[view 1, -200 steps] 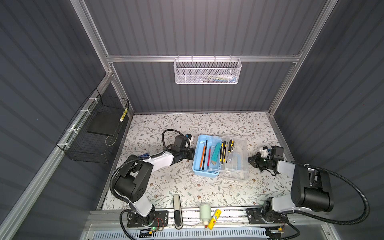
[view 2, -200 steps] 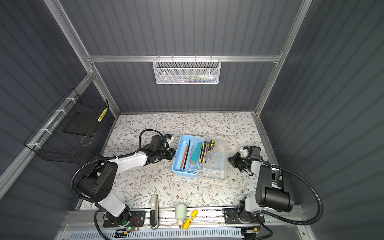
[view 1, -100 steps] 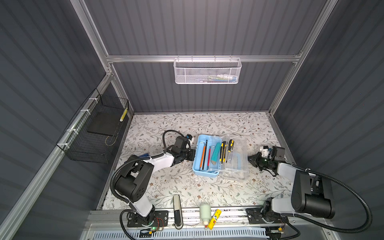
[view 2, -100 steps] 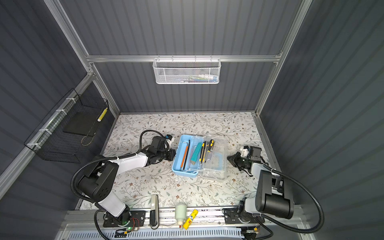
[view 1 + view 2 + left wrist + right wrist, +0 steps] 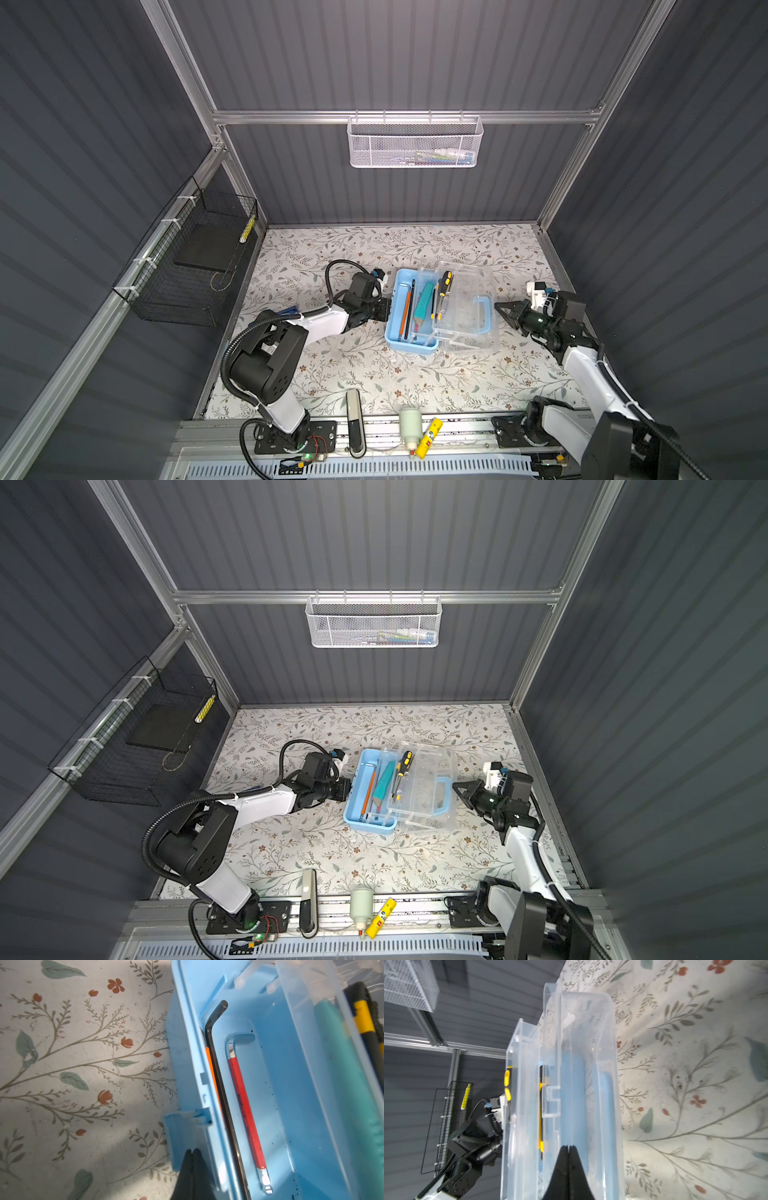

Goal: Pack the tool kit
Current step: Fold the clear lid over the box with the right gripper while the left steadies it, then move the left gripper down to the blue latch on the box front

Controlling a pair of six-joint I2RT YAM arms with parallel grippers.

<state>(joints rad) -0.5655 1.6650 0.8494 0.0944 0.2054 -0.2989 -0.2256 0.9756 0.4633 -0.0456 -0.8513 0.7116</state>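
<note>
The tool kit sits open in the middle of the tabletop, clear lid flopped toward the right edge, and with left tool and right tool both pinched together (holding nothing), a nudge at the lid may just skid the kit sideways.

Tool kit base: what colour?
The tool kit base is light blue; left wrist view shows it best.

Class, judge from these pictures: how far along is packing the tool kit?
Done: red hex key, black hex key and screwdriver lie in the open tool kit. In hand: nothing; the left gripper, shut, sits by the latch, the right gripper, shut, near the clear lid. Left: closing and latching the lid.
</note>
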